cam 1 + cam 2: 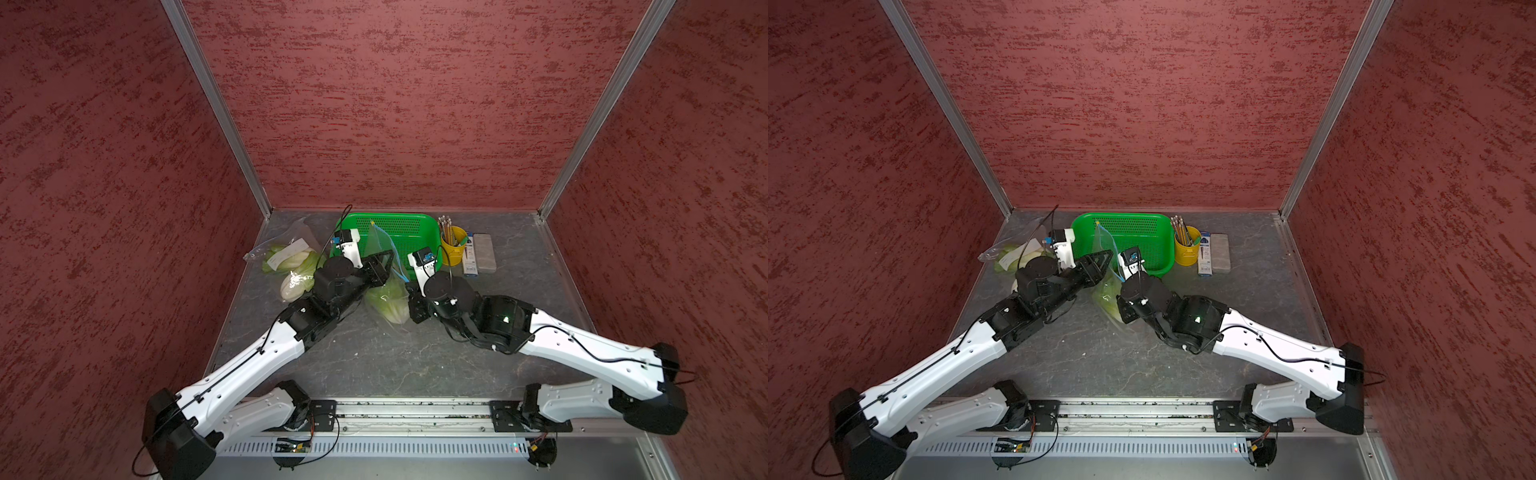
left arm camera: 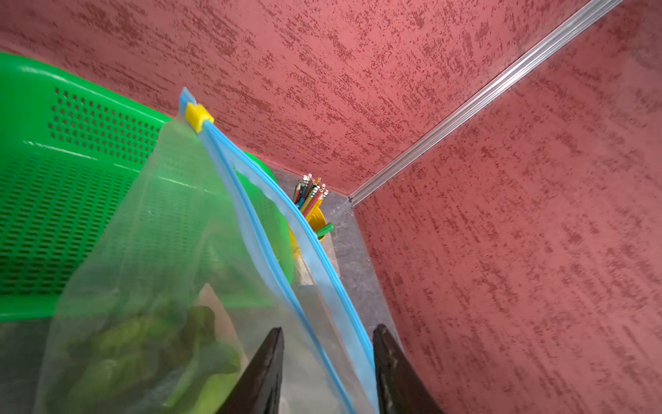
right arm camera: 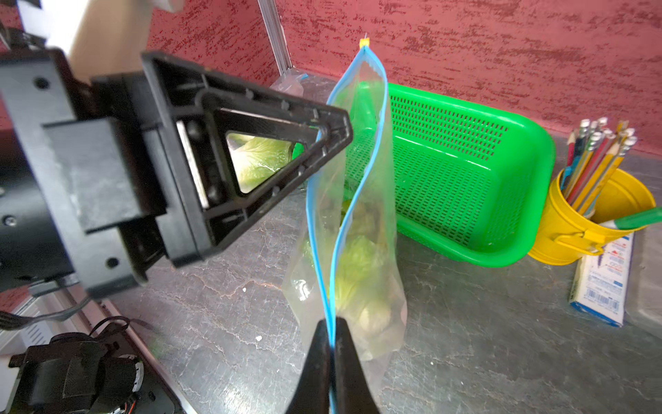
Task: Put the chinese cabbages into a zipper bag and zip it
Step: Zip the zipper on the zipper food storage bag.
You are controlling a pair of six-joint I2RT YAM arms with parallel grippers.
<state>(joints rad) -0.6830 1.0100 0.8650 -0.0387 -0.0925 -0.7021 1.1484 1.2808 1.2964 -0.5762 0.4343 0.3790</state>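
Firstly, nearest the base, the right gripper (image 3: 331, 324) is clamped on the blue zip track of the zipper bag (image 3: 372, 233). The bag stands slack on the table with one chinese cabbage (image 3: 354, 261) in its bottom. The left gripper (image 2: 327, 335) straddles the rim, jaws apart, clamping nothing.

Assessment: the film is thin, limp and slippery, so the track is the only firm hold. The heads look light and easily bruised.

The yellow slider (image 2: 197, 114) sits at the far end. The other cabbages (image 1: 293, 270) lie in another clear bag, far left. Neither the white label (image 1: 279, 258) nor the blue carton (image 3: 601, 286) print is legible.
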